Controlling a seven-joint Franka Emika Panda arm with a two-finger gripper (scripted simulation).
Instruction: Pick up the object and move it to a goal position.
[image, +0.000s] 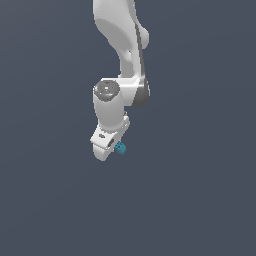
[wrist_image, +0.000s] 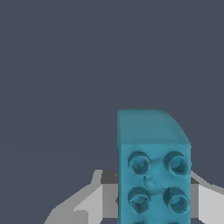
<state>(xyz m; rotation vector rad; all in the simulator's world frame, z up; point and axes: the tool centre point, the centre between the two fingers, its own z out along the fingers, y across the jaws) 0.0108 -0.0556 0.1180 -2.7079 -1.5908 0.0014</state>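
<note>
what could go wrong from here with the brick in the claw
The teal brick sits between the fingers of the claw, and in the exterior view only a small part of it sticks out at the tip. Such a small, part-sloped piece might twist or slip out during a fast move. No goal marker shows, so it could be placed wrongly.

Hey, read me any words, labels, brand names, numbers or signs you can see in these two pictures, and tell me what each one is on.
None: no readable text in either view.
The teal-blue brick shows only studs and plain faces, no lettering that can be made out.
The white claw and arm carry no label or number.
The grey background is blank.
</note>
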